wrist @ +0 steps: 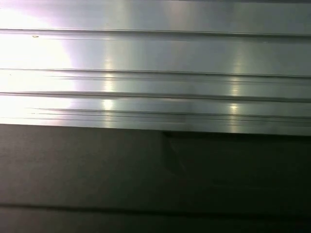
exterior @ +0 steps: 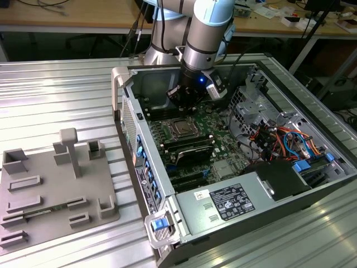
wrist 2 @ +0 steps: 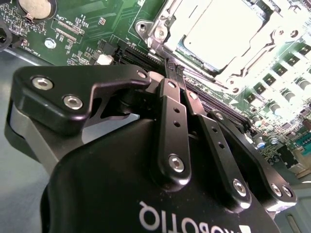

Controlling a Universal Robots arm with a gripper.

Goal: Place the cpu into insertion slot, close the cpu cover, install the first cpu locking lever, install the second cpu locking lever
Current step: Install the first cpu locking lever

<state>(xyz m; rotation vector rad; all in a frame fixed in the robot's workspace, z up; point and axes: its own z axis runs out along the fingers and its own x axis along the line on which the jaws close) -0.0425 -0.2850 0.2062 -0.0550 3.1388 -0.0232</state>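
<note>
The exterior view takes in the whole scene: 1 ribbed metal tabletop [exterior: 67, 95] carrying 1 open computer case [exterior: 142, 139], and 1 grey moulded tray [exterior: 56, 190] lying well apart from the case toward the exterior view's left. My arm reaches down into the case over the green motherboard [exterior: 206, 125].

The first wrist view looks along bright ribbed metal [wrist: 155, 58] above a dark flat surface [wrist: 146, 174].

The second wrist view gives the close detail. My gripper [wrist 2: 171, 68] has its 2 fingers [wrist 2: 170, 121] drawn together, tip against tip, and I see nothing between them. The tips sit just beside the near edge of the insertion slot [exterior: 183, 129]; I cannot tell whether they touch it. In the exterior view my gripper [exterior: 187, 97] hangs just above that slot.

1 cpu [wrist 2: 223, 31] lies seated in the slot, silver top up. 1 cpu cover [wrist 2: 163, 31] lies flat as a shiny frame around it. 1 round battery [wrist 2: 34, 7] sits on the board, well apart from the slot.
</note>
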